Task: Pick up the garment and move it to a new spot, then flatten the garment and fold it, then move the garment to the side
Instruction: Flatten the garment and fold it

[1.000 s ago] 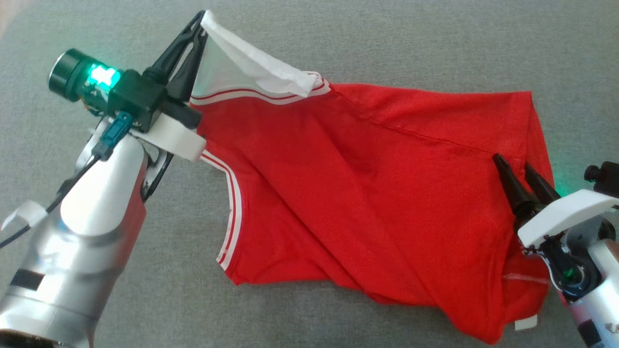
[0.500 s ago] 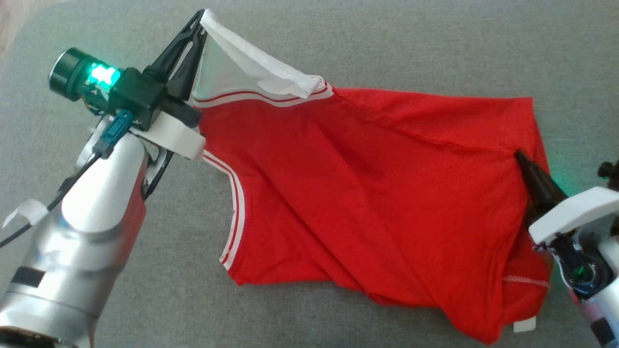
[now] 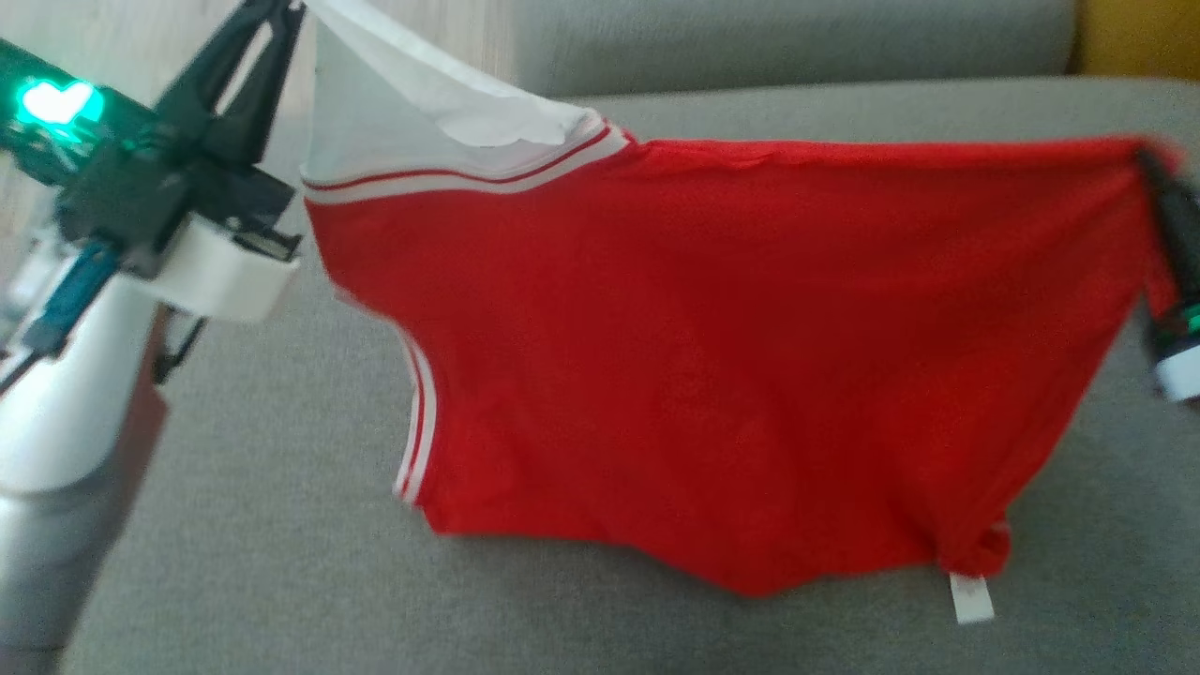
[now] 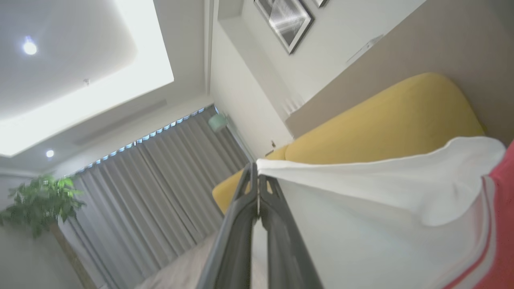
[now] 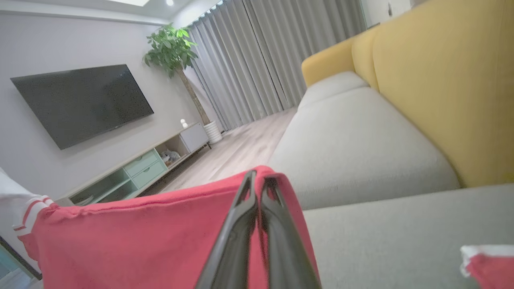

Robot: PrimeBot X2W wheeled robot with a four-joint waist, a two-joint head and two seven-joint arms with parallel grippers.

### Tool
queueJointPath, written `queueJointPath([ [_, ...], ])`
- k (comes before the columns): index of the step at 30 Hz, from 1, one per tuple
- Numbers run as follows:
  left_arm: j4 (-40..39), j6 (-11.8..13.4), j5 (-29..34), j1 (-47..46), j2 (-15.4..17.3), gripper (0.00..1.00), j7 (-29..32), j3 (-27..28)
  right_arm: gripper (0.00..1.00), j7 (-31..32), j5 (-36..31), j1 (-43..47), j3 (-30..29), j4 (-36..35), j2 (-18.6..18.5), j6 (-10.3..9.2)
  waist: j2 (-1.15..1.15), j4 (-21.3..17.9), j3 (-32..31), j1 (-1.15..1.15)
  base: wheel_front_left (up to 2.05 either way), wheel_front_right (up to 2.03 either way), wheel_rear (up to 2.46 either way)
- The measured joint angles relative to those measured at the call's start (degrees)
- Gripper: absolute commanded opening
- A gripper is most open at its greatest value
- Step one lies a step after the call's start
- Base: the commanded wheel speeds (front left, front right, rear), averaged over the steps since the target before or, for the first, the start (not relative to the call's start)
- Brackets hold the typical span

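A red garment [image 3: 712,356] with a white sleeve [image 3: 412,122] and red-and-white striped trim hangs stretched between my two grippers above a grey sofa seat. My left gripper [image 3: 281,14] is shut on the tip of the white sleeve at the upper left; in the left wrist view the gripper [image 4: 257,172] pinches the white sleeve [image 4: 361,200]. My right gripper [image 3: 1146,164] is shut on the red corner at the upper right; in the right wrist view the gripper [image 5: 259,180] clamps the red garment [image 5: 152,237]. The lower hem sags, with a white label [image 3: 971,597] dangling.
The grey sofa cushion [image 3: 281,562] lies under the garment, with its backrest [image 3: 750,37] behind. A yellow cushion [image 5: 441,80] lines the sofa's back. Beyond are a wooden floor [image 5: 237,152], a TV [image 5: 80,100], a low cabinet [image 5: 140,168], a plant [image 5: 172,48] and curtains [image 5: 261,52].
Both grippers have risen with the garment, which now hangs taut off the cushion instead of lying crumpled. The right gripper shut on the red corner. The head view has tilted up.
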Motion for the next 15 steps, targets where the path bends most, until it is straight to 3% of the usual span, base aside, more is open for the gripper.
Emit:
queueJointPath([
  [8, -15.7, -1.0, -1.4, 0.3, 9.4, 0.0, 3.3, 0.6, 0.0, 1.2, 0.5, 1.3, -9.6, -9.6, -7.5, 0.0, 0.0, -1.5, -5.7, -0.01, 0.0, 0.0, 0.0],
  [15, -25.7, -1.1, -6.4, -0.9, 14.6, 0.0, 9.2, 5.9, 0.0, 3.2, 0.3, 2.2, -22.5, -16.7, -10.5, 0.0, 0.0, -2.8, -5.5, -0.01, 0.0, 0.0, 0.0],
])
